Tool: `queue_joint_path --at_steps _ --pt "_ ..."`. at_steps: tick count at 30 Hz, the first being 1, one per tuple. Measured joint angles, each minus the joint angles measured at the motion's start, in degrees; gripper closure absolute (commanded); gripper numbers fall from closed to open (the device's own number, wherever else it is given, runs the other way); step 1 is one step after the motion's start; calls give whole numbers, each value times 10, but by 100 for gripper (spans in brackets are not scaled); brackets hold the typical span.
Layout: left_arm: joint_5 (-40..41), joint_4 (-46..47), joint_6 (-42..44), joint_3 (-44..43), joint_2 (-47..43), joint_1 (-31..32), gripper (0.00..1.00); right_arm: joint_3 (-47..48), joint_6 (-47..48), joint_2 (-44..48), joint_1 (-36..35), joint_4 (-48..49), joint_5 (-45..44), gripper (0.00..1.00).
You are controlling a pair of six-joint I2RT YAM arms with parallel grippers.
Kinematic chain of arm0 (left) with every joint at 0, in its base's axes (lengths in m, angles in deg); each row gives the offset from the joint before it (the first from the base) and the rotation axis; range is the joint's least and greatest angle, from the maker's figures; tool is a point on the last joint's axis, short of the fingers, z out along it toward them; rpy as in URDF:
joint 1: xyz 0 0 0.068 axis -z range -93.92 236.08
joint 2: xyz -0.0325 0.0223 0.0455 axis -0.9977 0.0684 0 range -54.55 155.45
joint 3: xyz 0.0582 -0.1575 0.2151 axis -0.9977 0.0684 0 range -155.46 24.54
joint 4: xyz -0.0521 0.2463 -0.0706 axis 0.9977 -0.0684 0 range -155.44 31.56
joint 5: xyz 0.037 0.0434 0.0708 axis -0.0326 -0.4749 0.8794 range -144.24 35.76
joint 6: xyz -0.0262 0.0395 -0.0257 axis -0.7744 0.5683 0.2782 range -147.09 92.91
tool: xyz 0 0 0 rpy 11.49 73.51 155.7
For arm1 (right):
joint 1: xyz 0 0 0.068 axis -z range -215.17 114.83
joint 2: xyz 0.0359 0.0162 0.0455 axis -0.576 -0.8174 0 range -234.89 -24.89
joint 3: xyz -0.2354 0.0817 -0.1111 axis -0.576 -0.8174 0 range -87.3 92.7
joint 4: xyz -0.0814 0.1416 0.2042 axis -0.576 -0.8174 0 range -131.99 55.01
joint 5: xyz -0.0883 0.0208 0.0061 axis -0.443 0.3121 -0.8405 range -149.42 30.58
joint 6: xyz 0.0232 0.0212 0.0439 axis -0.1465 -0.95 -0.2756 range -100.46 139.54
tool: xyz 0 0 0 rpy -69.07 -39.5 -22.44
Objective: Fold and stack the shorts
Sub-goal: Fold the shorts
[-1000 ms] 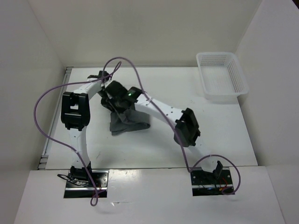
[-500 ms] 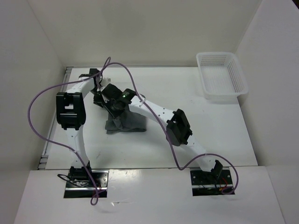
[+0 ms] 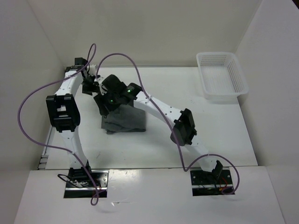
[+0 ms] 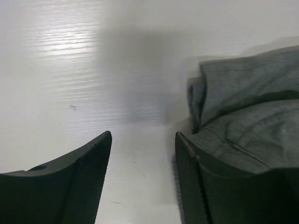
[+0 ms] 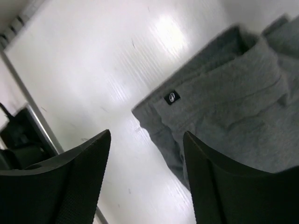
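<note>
Left fingers [image 4: 70, 186], right fingers [image 5: 60, 186] apart, empty.

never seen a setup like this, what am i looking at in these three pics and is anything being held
These are two robot arms, the left arm and the right arm, bolted at the near edge of a table. Each ends in a two-finger gripper. The wide picture comes from a fixed camera above and behind them. The other two come from small cameras on the wrists, so the dark shapes at the bottom are each gripper's own fingers. On the table lie grey shorts, folded into a rough rectangle, and a white mesh basket at the far right, apart from them. The left gripper and right gripper are both open near the shorts, holding nothing.
</note>
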Motion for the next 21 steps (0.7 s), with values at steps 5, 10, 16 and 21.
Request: queue_joint_path --at_steps 5,10,16,21 --pt "-56 -14 0 4 -18 8 30 -231 -21 171 23 110 1 35" --pt "-92 -27 0 37 -73 33 30 -378 -50 275 81 158 -37 34" --pt "-98 -31 0 59 -118 53 30 -514 -51 275 96 183 -76 33" --pt "-103 -34 0 64 -113 56 32 -558 -51 266 85 186 -90 36"
